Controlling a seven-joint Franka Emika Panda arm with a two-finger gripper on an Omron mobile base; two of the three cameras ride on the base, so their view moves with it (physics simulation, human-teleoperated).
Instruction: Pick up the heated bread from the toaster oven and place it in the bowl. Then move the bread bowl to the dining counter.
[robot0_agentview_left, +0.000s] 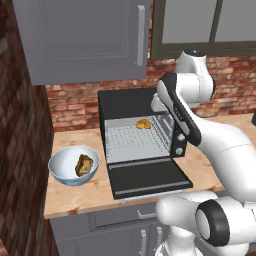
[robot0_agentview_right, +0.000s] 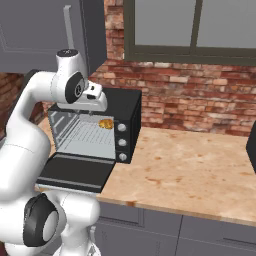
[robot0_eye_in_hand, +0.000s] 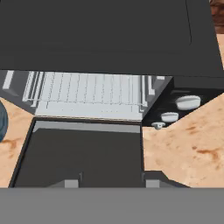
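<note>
One oven (robot0_agentview_left: 142, 142) stands on the wood table (robot0_agentview_left: 75, 192) against the brick wall (robot0_agentview_left: 75, 105), its glass door (robot0_agentview_left: 147, 180) dropped flat toward the table's front edge. Inside, on the wire rack (robot0_agentview_left: 132, 137), lies one small golden bread (robot0_agentview_left: 143, 124), at the back right of the cavity; in the right base view the bread (robot0_agentview_right: 105, 123) shows just left of the knob panel. Three knobs (robot0_agentview_right: 121, 142) run down the oven's right side.

One bowl (robot0_agentview_left: 73, 165), pale blue and white, sits on the table just left of the open door, apart from it. It holds one darker brown chunk (robot0_agentview_left: 84, 165) that leans against its inner wall. The bread is not in the bowl.

The arm reaches over the oven's right side. In the hand view the fingers (robot0_eye_in_hand: 108, 183) rise at the bottom edge, above the open door (robot0_eye_in_hand: 83, 153), with the rack (robot0_eye_in_hand: 87, 94) beyond and a sliver of the bowl (robot0_eye_in_hand: 2, 124) at the left. The two tips stand apart with nothing between them, partly open and gripping nothing.

One grey cabinet (robot0_agentview_left: 82, 37) hangs above the bowl, and a window (robot0_agentview_right: 190, 27) sits over the bare stretch of table (robot0_agentview_right: 190, 170) to the oven's right.
</note>
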